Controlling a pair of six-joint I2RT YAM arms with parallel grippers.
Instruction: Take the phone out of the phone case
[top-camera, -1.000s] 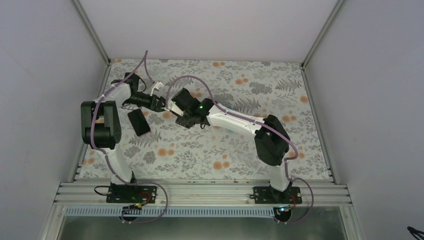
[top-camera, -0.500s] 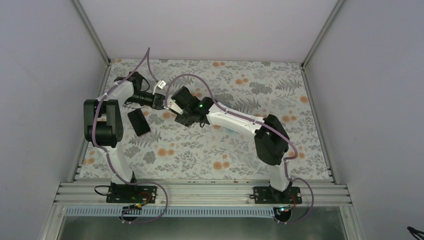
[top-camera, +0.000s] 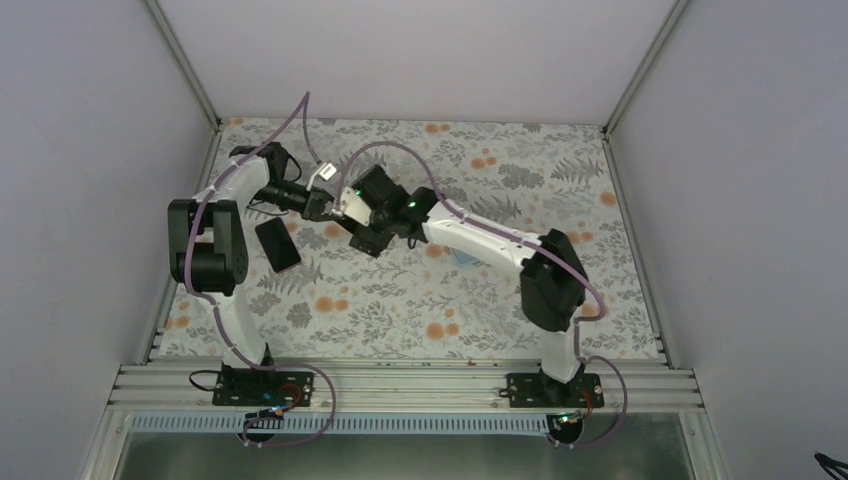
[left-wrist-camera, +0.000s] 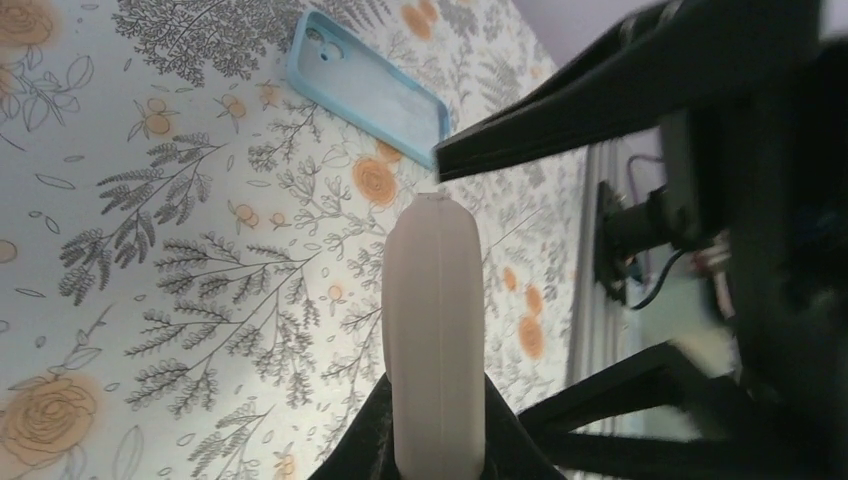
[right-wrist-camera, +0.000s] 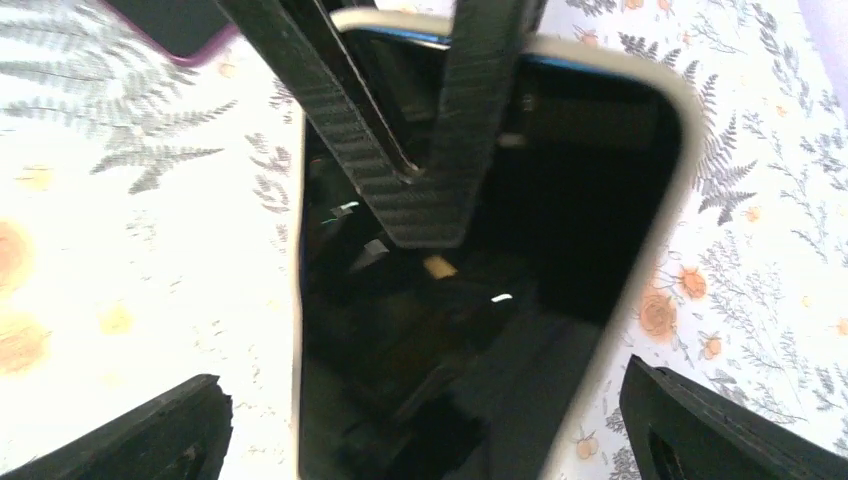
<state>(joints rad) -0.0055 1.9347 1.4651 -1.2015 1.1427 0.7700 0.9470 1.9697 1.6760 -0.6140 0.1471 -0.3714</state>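
Cased phone held above the table, between the two claws

The left claw (left-wrist-camera: 437, 452) is clamped on the cream phone case (left-wrist-camera: 435, 320), which stands edge-on out of its fingers; the phone (right-wrist-camera: 500, 290) sits inside, dark screen toward the right claw (right-wrist-camera: 440, 432); that claw is spread wide, one finger at each side (no contact is visible); a blue case (left-wrist-camera: 365, 90) lies apart on the table (left-wrist-camera: 180, 250); the phone's lower end is cut off; from the top view it is hard to make out.

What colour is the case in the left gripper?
White case, best seen from the left wrist.
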